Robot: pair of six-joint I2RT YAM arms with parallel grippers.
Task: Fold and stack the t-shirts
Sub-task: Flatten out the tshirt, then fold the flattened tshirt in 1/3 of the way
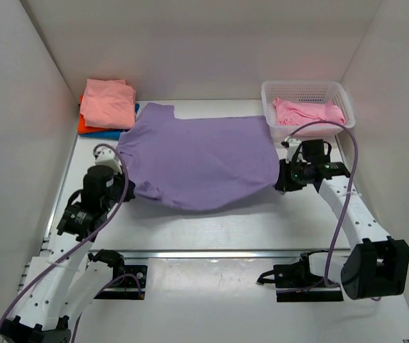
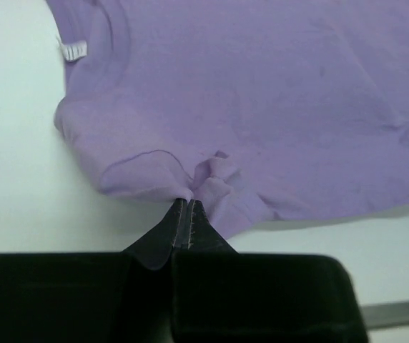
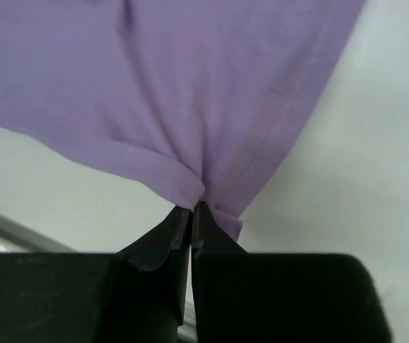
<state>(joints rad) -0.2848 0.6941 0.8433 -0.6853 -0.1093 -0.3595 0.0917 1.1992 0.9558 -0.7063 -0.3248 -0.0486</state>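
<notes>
Across the bench (image 1: 212, 229) centre: lavender t-shirt (image 1: 197, 161) spread wide between both arms, collar toward back left. Left claw (image 2: 187, 207) pinched tight on a bunched edge near the sleeve. Right claw (image 3: 191, 211) clamped on the hem corner, opposite side. Back left: folded salmon-pink shirt (image 1: 109, 101) on top of orange-red shirt (image 1: 83, 123) and blue shirt (image 1: 111, 133). Back right: white mesh basket (image 1: 308, 89) holding bright pink shirt (image 1: 308, 113).

Nothing legible; the white tag (image 2: 73, 50) on the lavender t-shirt (image 2: 276, 107) seems too blurred
</notes>
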